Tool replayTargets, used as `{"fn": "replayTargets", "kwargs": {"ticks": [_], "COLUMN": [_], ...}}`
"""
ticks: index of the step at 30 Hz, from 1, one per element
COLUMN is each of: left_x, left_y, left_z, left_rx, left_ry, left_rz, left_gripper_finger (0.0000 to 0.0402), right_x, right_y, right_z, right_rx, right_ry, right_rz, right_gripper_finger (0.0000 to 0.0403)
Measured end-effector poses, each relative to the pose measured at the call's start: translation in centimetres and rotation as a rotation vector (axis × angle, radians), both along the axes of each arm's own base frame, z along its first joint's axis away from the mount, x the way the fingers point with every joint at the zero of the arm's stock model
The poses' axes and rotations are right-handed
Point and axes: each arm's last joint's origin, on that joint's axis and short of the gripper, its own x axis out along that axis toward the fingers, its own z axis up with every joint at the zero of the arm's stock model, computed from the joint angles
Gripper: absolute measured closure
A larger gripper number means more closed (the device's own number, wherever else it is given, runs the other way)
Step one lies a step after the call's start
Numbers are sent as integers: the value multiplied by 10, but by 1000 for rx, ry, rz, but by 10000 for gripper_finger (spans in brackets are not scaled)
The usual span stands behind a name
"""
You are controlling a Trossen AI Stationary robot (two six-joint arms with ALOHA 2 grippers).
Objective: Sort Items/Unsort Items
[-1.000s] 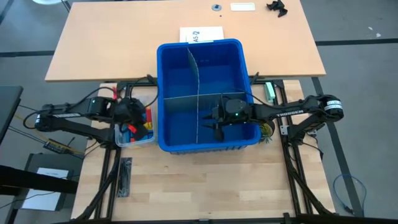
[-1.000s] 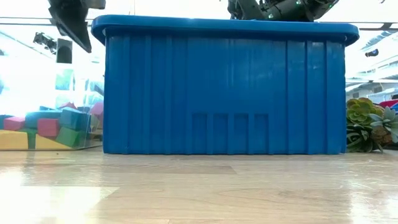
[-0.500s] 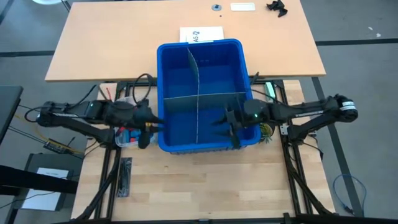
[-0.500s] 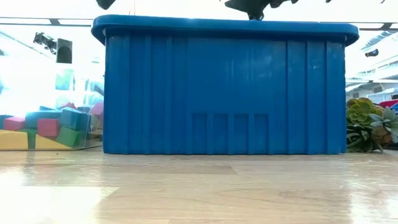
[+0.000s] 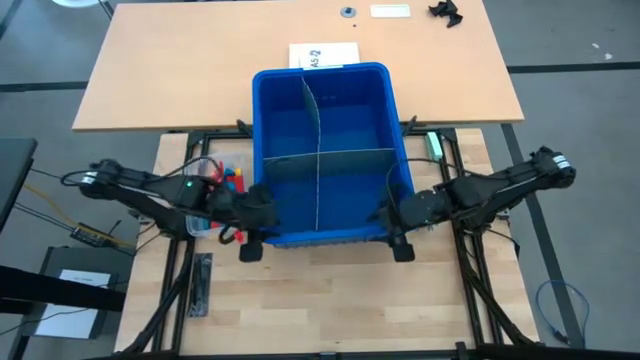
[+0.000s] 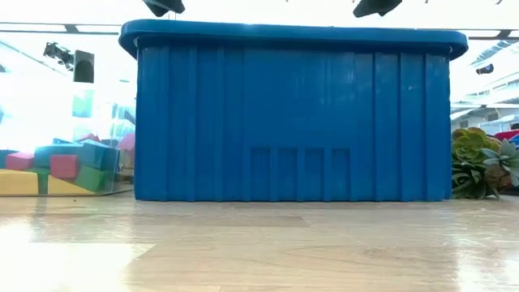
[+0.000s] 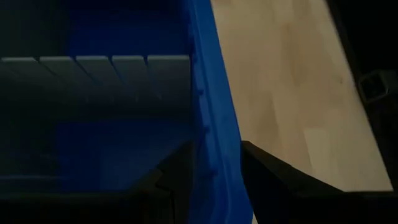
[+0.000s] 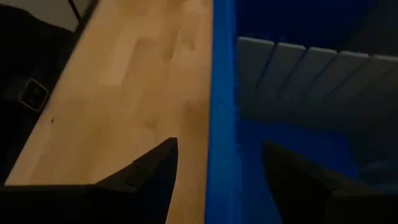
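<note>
Left gripper fingers: the left gripper point(image 7: 211, 177) stood with its two dark fingers point(image 7: 177, 171) parted to either side of the blue bin's near rim, one inside the wall and one outside; the rim ran through the gap, and whether the pads pressed on it could not be told.
Left gripper place: at the bin's near left corner point(image 5: 252, 228), above the rim, its tip showing at the top edge of the low view point(image 6: 165, 6).
Right gripper fingers: the right gripper point(image 8: 217, 171) had its fingers point(image 8: 155, 171) spread wide, one over the wooden table and one over the bin's inside, with the rim between them and clear space on both sides; it held nothing.
Right gripper place: at the bin's near right corner point(image 5: 400, 232), above the rim point(image 6: 377, 6).
Blue bin: the blue bin point(image 5: 262, 120) sat mid-table, upright, split into compartments by grey divider sheets point(image 5: 312, 110).
Toy blocks: the toy blocks point(image 6: 61, 166), red, yellow, green and blue, lay heaped in a clear container point(image 5: 205, 228) just beside the bin's left wall; from above some showed behind the left arm point(image 5: 232, 180).
Table: light wooden table point(image 5: 330, 290).
Beyond the bin: a small succulent plant point(image 6: 478, 162) stood at its right side.
</note>
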Motion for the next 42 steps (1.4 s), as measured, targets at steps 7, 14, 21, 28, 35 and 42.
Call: {"fn": "replayTargets", "kwargs": {"ticks": [7,14,21,28,35,42], "left_x": [20,21,28,43,51,51], "left_y": [-14,-9,-9,-11,-6,-1], "left_z": [-5,-17,-29,-46,-56,-56], "left_rx": [-49,16,97,209,310,463], "left_ry": [159,267,318,348,377,378], "left_rz": [-27,22,22,13,60,127], "left_gripper_finger": [262,254,253,255,303,305], "right_x": [6,16,21,27,32,32], "right_y": [2,5,5,5,1,-5], "right_z": [-8,-27,-38,-46,-51,-51], "right_rx": [-20,-71,-137,-164,-260,-400], "right_ry": [148,257,318,349,347,340], "right_rz": [-35,-46,-75,-72,-119,-176], "right_gripper_finger": [176,176,184,216,314,319]}}
